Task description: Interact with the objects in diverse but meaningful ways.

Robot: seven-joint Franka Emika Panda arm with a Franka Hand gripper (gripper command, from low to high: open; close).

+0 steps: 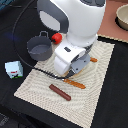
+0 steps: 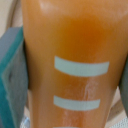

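Brown sausage (image 1: 60, 92) lies near the pincer (image 1: 75, 70) — seemingly untouched.

I see an orange surface (image 2: 75, 40) filling nearly my whole wrist view, crossed by 2 pale bars (image 2: 81, 66), with a teal-edged grey piece (image 2: 12, 80) touching its side.

White rounded arm (image 1: 75, 20), black cable (image 1: 22, 50)

Beige woven mat (image 1: 100, 80) covers a black tabletop (image 1: 115, 105).
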